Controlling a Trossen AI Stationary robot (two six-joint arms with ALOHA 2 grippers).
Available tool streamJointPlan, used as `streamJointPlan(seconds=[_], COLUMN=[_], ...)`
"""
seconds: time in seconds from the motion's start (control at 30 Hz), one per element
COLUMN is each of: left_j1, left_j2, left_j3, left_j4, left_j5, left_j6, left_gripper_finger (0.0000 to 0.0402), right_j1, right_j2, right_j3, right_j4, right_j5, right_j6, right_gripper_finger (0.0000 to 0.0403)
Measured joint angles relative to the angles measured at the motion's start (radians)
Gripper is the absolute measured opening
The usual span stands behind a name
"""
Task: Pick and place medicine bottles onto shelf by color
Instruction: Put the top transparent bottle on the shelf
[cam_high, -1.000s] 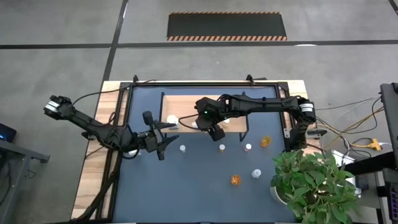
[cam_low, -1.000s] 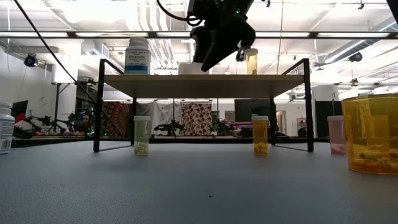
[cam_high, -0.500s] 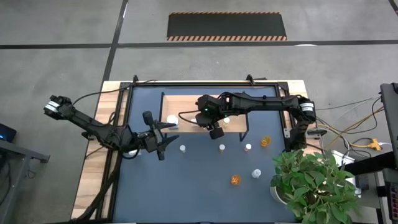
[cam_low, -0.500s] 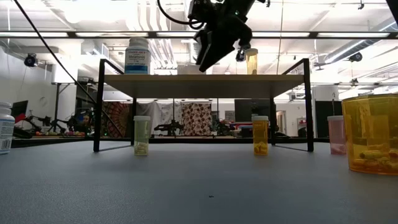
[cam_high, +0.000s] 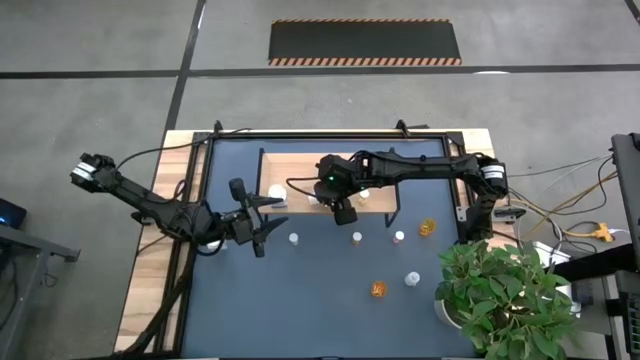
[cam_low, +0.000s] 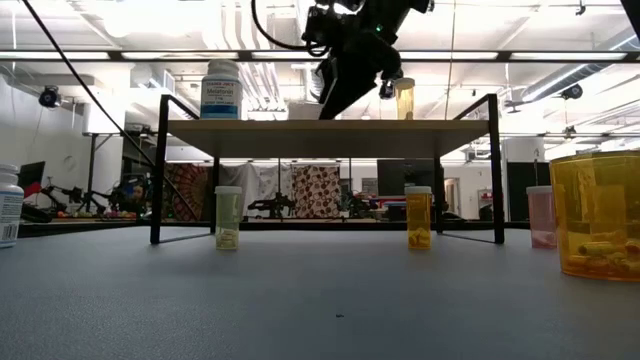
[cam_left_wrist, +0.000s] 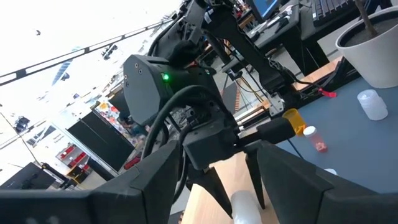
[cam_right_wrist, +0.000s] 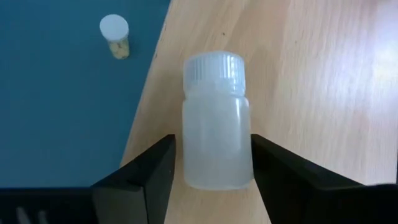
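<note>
The shelf (cam_high: 300, 165) stands at the table's far middle. My right gripper (cam_high: 341, 208) is over its near edge, with its fingers open on either side of a small white bottle (cam_right_wrist: 216, 124). That bottle lies on its side on the board and also shows in the low view (cam_low: 303, 108). A larger white bottle (cam_low: 222, 90) and an amber bottle (cam_low: 404, 98) stand on the shelf too. My left gripper (cam_high: 265, 222) is open and empty, off the shelf's near left corner. My right gripper's fingers (cam_right_wrist: 149, 171) flank the body of the white bottle (cam_right_wrist: 186, 155) from above at a slant. A thin strip of wood shows between one finger and the bottle. I cannot tell whether the other finger (cam_right_wrist: 280, 168) touches it. The bottle rests on its side on the shelf.
Several small bottles stand on the blue table near the shelf: pale-capped ones (cam_high: 294, 239) (cam_high: 357, 238) (cam_high: 399, 237), amber ones (cam_high: 428, 228) (cam_high: 379, 289) and a white one (cam_high: 412, 278). A potted plant (cam_high: 505, 300) fills the near right corner.
My right gripper has stayed nearly in place over the shelf. The white bottle has stayed lying on the board.
</note>
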Motion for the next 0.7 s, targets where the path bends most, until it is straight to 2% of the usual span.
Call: streamJointPlan(seconds=[0.23,0.43,0.7], left_j1=[0.000,0.000,0.000], left_j2=[0.000,0.000,0.000], left_j3=[0.000,0.000,0.000], left_j4=[0.004,0.003,0.007], left_j5=[0.000,0.000,0.000], left_j6=[0.000,0.000,0.000], left_gripper_finger=[0.0201,0.0201,0.0201], right_j1=[0.000,0.000,0.003], right_j2=[0.000,-0.001,-0.075], right_j3=[-0.006,-0.005,-0.005], right_j4=[0.021,0.021,0.020], right_j5=[0.003,0.009,0.010], right_j6=[-0.007,-0.001,0.017], right_gripper_finger=[0.0182,0.0131,0.0142])
